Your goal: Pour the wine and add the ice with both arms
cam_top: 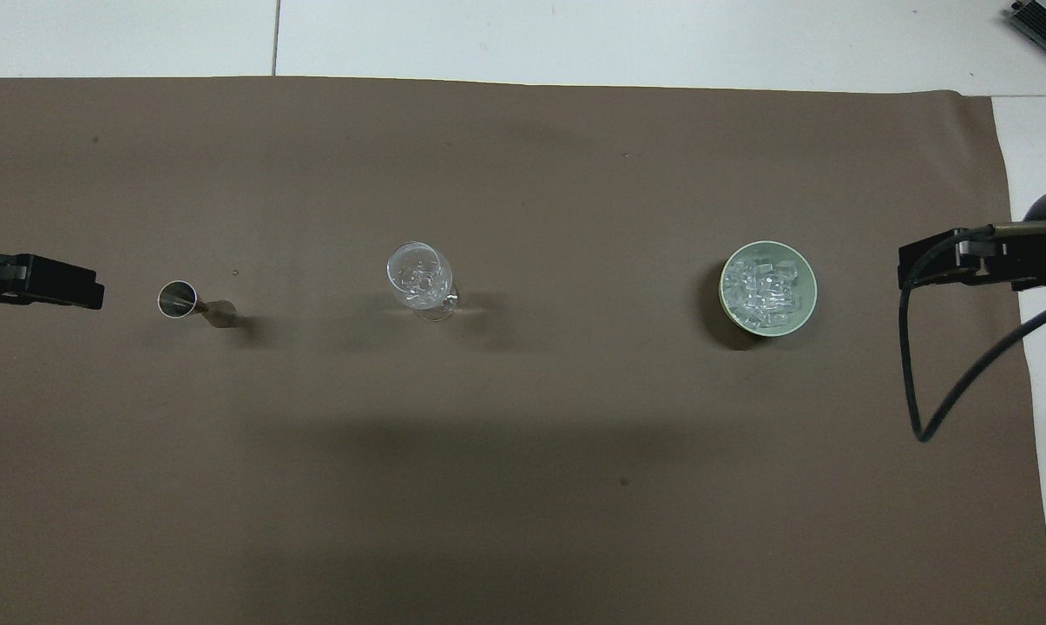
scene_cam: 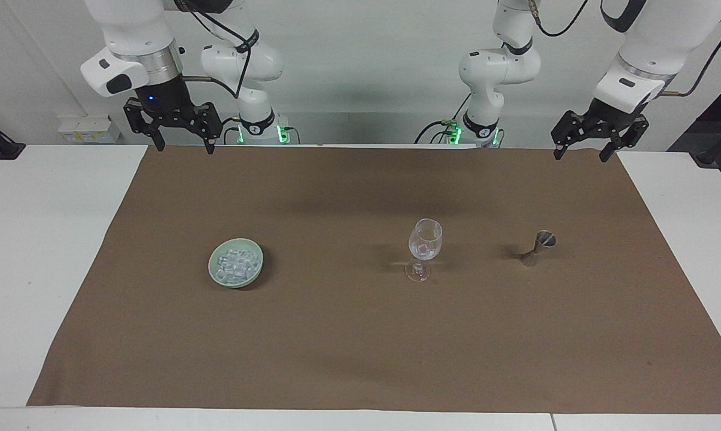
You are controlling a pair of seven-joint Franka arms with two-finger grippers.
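Note:
The ice (scene_cam: 236,262) is heaped in a pale green bowl (scene_cam: 216,275) toward the right arm's end of the brown mat. A clear stemmed wine glass (scene_cam: 425,242) stands at the mat's middle with a few clear cubes in it. A small metal jigger (scene_cam: 540,247) stands toward the left arm's end. The wine is out of view. My right gripper (scene_cam: 182,145) hangs open and empty over its own end of the mat, well away from the bowl. My left gripper (scene_cam: 579,157) hangs open and empty over its own end of the mat, in line with the jigger.
The brown mat (scene_cam: 360,347) covers most of the white table (scene_cam: 37,251). In the overhead view a black cable (cam_top: 913,382) loops down from the right wrist over the mat's end beside the bowl (cam_top: 800,312). Bowl, glass (cam_top: 418,274) and jigger (cam_top: 188,304) stand in one row.

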